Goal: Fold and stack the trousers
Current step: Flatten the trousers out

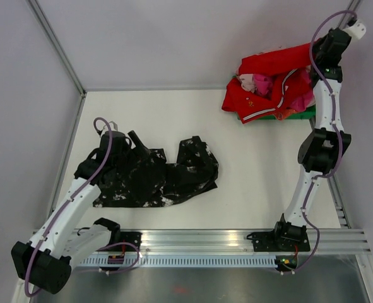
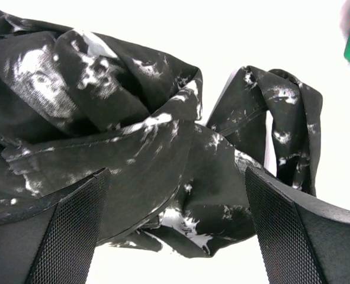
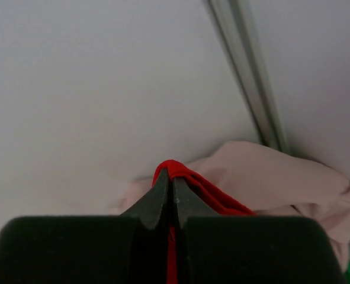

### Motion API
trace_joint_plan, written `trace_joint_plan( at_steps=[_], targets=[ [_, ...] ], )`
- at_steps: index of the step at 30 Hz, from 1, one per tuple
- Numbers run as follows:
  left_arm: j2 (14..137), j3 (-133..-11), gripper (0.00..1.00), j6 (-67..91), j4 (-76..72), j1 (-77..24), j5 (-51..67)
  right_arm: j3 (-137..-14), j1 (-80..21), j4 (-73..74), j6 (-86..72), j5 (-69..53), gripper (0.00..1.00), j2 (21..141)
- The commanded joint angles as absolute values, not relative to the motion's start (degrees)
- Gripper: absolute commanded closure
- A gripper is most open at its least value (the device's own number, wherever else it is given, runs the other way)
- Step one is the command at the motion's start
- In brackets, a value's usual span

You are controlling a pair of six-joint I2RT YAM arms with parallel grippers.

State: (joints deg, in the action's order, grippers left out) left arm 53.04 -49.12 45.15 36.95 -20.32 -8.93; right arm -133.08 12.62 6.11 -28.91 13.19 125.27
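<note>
Over the crumpled trousers (image 2: 133, 118), left gripper (image 2: 177, 174) stands wide open — closing here risks bunching several layers — while right gripper (image 3: 170, 192), clamped on the red garment (image 3: 201, 192), may drag it away.

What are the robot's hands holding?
The right hand pinches a fold of the red fabric garment. The open left hand holds nothing above the black, white-splattered trousers.

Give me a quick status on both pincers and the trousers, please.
Left pincer open, over the trousers. Right pincer shut on red garment, far right corner. Trousers crumpled, unfolded. Nothing on top of them.
</note>
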Motion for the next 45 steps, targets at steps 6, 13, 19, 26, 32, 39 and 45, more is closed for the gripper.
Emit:
trace_joint_plan(
  at_steps=[6, 13, 19, 26, 32, 39, 45],
  targets=[
    [59.9, -56.2, 0.01, 46.4, 36.1, -20.0, -9.5, -133.9, 14.1, 11.9, -18.5, 11.2, 0.87, 137.6],
    [62.7, -63.6, 0.00, 39.2, 38.8, -20.0, -15.0, -138.0, 13.9, 21.3, -15.6, 7.7, 0.02, 129.7],
    [64.4, -72.2, 0.00, 34.5, 43.5, -20.0, -17.1, -135.4, 13.6, 21.9, -13.9, 3.3, 0.02, 112.9],
    [60.5, -71.4, 0.00, 37.3, 49.2, -19.4, -28.3, -121.9, 8.2, 19.8, -13.3, -2.4, 0.02, 92.3],
    [54.8, -65.1, 0.00, 43.3, 51.6, -18.3, -24.8, -94.4, -6.5, 17.9, -19.1, -8.8, 0.02, 74.1],
    [51.3, -58.6, 0.00, 45.3, 57.0, -17.9, -23.6, -63.9, -27.3, 19.9, -24.3, -3.7, 0.03, 67.8],
    [50.1, -49.1, 0.00, 47.4, 52.5, -17.9, -18.8, -51.1, -38.8, 13.3, -27.8, 3.3, 0.03, 70.2]
  ],
)
